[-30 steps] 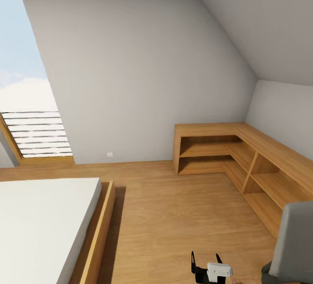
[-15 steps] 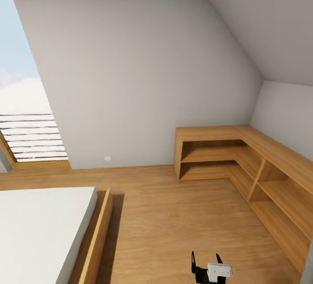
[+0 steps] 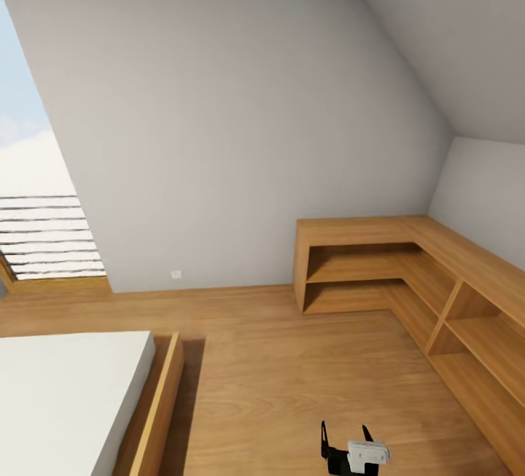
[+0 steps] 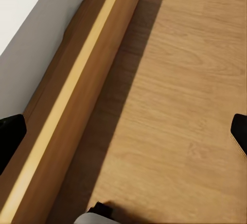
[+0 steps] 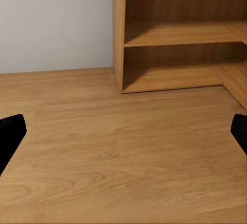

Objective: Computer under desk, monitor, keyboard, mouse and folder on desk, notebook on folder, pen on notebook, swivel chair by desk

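Currently the head view covers a wooden floor [image 3: 292, 374], a bed [image 3: 65, 396] at the left and a corner shelf unit [image 3: 408, 272] at the right. One gripper [image 3: 346, 436], probably the right, shows low in that view. Both wrist views show finger tips [image 5: 10, 134] spread wide, holding nothing, the left gripper [image 4: 123, 136] over the floor beside the bed frame [image 4: 72, 100].

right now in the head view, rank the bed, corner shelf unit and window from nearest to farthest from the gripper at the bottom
1. Bed, low at the left, closest to the gripper.
2. Corner shelf unit, ahead at the right.
3. Window, far left against the wall.
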`<state>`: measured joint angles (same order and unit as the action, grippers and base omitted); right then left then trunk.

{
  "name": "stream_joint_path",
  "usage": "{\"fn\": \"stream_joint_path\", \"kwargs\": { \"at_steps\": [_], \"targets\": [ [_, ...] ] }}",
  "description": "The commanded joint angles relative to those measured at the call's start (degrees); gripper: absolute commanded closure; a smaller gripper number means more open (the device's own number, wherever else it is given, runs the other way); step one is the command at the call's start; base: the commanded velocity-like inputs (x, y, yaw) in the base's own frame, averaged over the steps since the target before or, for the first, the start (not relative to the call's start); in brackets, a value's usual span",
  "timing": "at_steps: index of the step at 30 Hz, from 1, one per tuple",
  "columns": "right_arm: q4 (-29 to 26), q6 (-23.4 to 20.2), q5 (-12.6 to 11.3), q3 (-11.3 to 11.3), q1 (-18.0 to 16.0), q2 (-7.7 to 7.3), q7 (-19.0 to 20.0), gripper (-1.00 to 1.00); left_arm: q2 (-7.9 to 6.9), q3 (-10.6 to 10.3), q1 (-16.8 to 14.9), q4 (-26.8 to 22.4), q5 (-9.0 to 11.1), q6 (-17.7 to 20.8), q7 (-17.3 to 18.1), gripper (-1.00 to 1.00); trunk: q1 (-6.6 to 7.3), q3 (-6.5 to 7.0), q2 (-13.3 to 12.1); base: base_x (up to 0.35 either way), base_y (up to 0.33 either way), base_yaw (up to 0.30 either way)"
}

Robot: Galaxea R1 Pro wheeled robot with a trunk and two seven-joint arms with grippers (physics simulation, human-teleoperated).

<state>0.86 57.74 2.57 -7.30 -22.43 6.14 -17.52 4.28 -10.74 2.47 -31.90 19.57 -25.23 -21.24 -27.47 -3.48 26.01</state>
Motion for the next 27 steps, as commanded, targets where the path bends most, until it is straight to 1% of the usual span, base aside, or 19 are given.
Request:
{"fn": "stream_joint_path", "kwargs": {
  "at_steps": [1, 27],
  "targets": [
    [0.1, 0.1, 0.3, -0.3, -0.1, 0.02, -0.6, -1.0, -0.06, -0.4, 0.0, -0.1, 0.5, -0.2, -0.4, -1.0, -0.07, -0.1, 0.1, 0.329, 0.0, 0.0],
    [-0.1, 0.1, 0.2, -0.4, -0.1, -0.08, -0.5, -1.0, -0.06, -0.4, 0.0, -0.1, 0.5, -0.2, -0.4, -1.0, -0.07, -0.1, 0.1, 0.329, 0.0, 0.0]
  ]
}}
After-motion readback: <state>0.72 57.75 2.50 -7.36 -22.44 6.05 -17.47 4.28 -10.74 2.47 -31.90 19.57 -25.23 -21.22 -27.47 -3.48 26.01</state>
